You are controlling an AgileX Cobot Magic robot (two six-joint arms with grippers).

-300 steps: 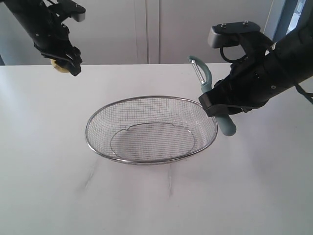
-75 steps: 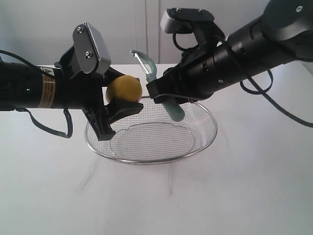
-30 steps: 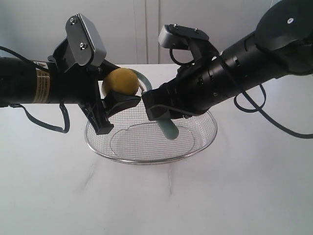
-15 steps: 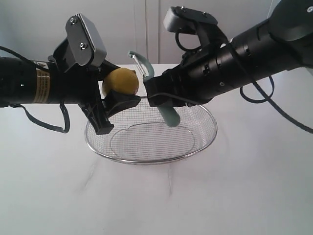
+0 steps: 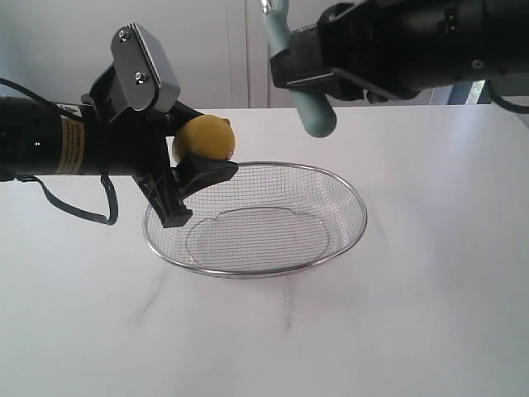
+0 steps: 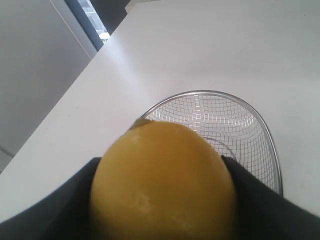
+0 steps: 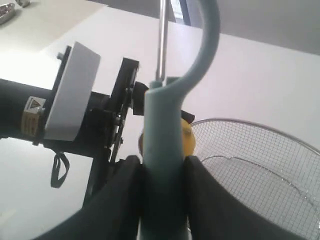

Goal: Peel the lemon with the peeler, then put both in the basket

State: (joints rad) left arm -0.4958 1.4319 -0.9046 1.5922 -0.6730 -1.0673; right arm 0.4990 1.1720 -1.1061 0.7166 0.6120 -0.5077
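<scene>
My left gripper (image 5: 194, 157) is shut on the yellow lemon (image 5: 203, 138) and holds it just above the far left rim of the wire mesh basket (image 5: 354, 191). In the left wrist view the lemon (image 6: 162, 182) fills the space between the black fingers, with the basket (image 6: 267, 140) beyond. My right gripper (image 5: 302, 70) is shut on the pale teal peeler (image 5: 312, 107), raised high above the basket's back. The peeler's head runs out of the exterior view at the top. In the right wrist view the peeler (image 7: 162, 140) stands between the jaws, its blade upward, the lemon (image 7: 187, 141) partly hidden behind it.
The basket sits in the middle of a white table (image 5: 430, 314). A pale wall with cabinet seams (image 5: 248, 50) stands behind. The left arm's white-plated wrist camera (image 5: 149, 70) sits above the lemon.
The right gripper has lifted the peeler up and to the right, away from the lemon, after a stroke down along it a second ago. The left gripper and lemon have come over to the basket and are now still.
</scene>
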